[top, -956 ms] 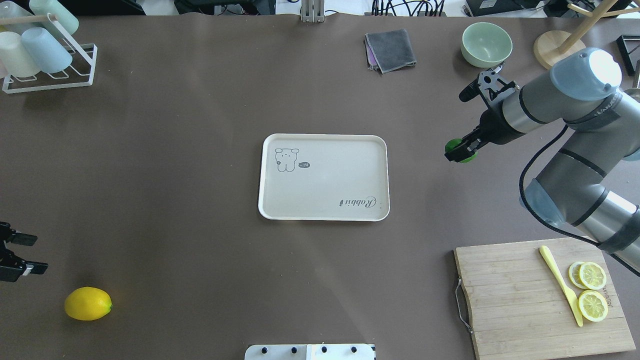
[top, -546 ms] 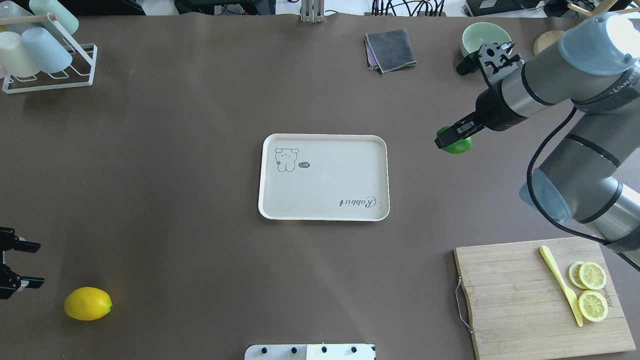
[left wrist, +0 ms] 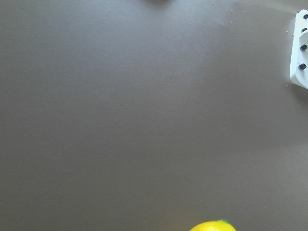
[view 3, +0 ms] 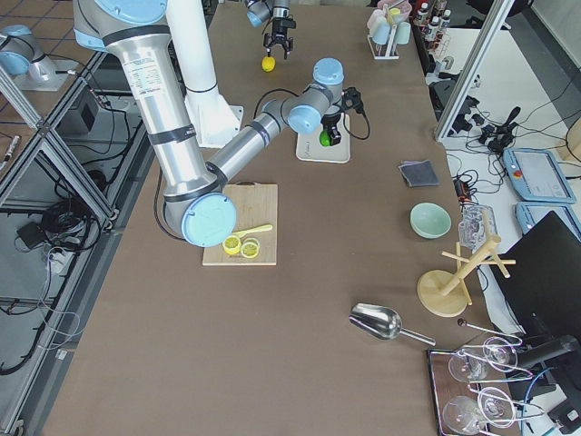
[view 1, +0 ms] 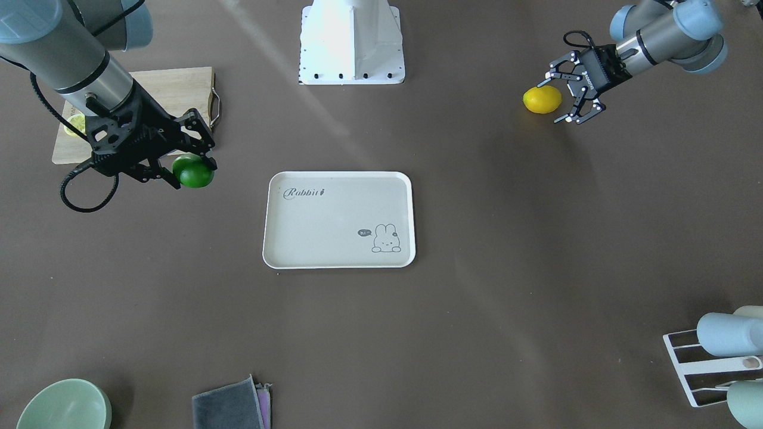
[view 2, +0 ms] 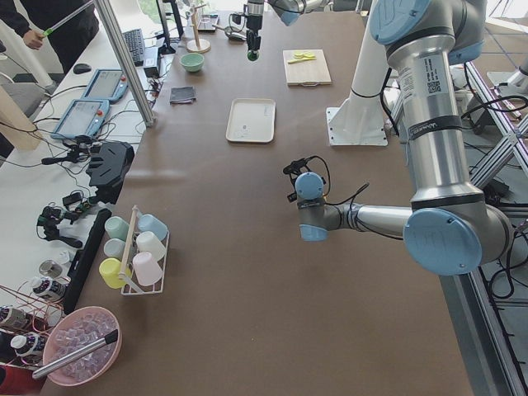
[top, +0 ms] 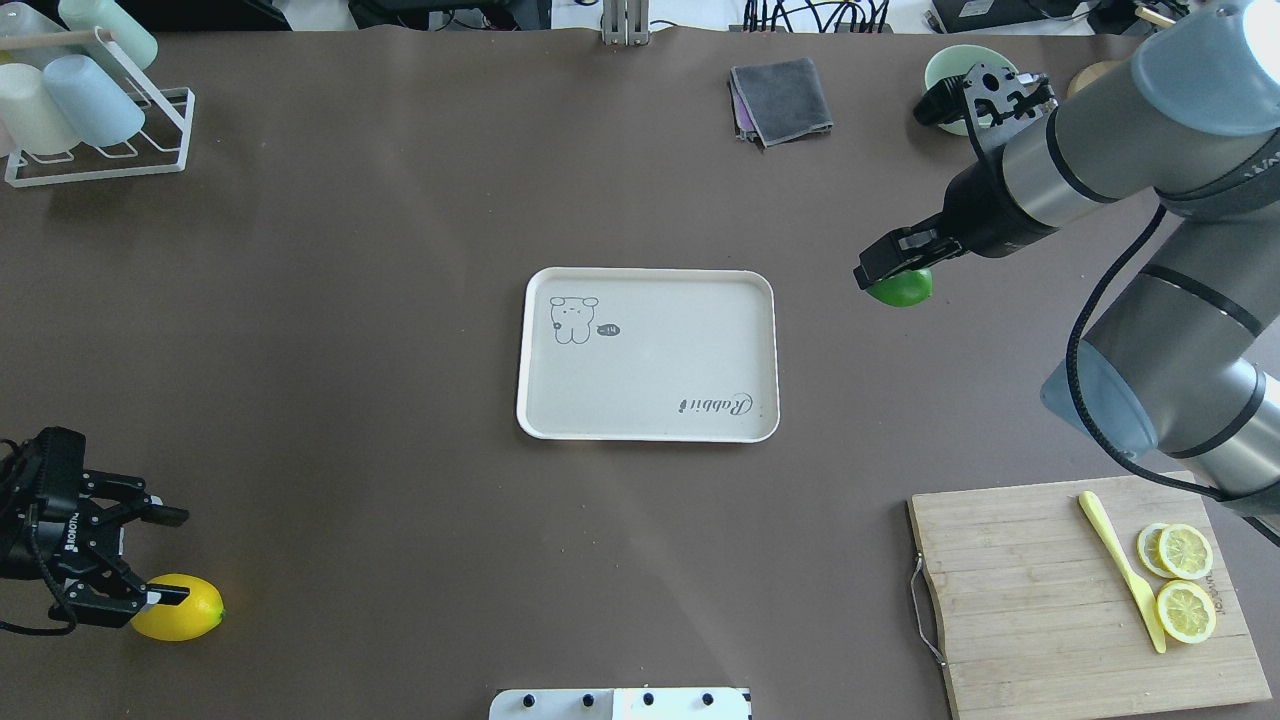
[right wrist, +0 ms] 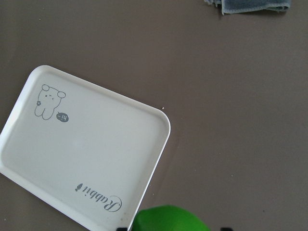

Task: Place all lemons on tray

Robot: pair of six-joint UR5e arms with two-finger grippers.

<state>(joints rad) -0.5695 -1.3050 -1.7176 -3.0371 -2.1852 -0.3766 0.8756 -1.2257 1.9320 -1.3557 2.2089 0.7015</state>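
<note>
The cream tray [top: 648, 272] with the "Rabbit" script lies in the table's middle, with nothing on it; it also shows in the front view [view 1: 340, 174] and the right wrist view [right wrist: 86, 154]. My right gripper [top: 890, 266] is shut on the green lemon [top: 908, 290] [view 1: 194, 173] [right wrist: 168, 219] and holds it above the table, right of the tray. The yellow lemon [top: 185, 610] lies at the near left. My left gripper [top: 165, 556] is open right beside it, one finger over its top [view 1: 559, 100]. The left wrist view shows only the lemon's tip [left wrist: 211, 226].
A wooden cutting board [top: 1040, 600] with lemon slices and a yellow knife lies near right. A green bowl [top: 945, 72], a grey cloth [top: 782, 98] and a wooden stand are far right. A cup rack [top: 90, 110] stands far left.
My right gripper has carried the green lemon left, toward the tray. My left gripper has come in from the left edge and down to the yellow lemon.
</note>
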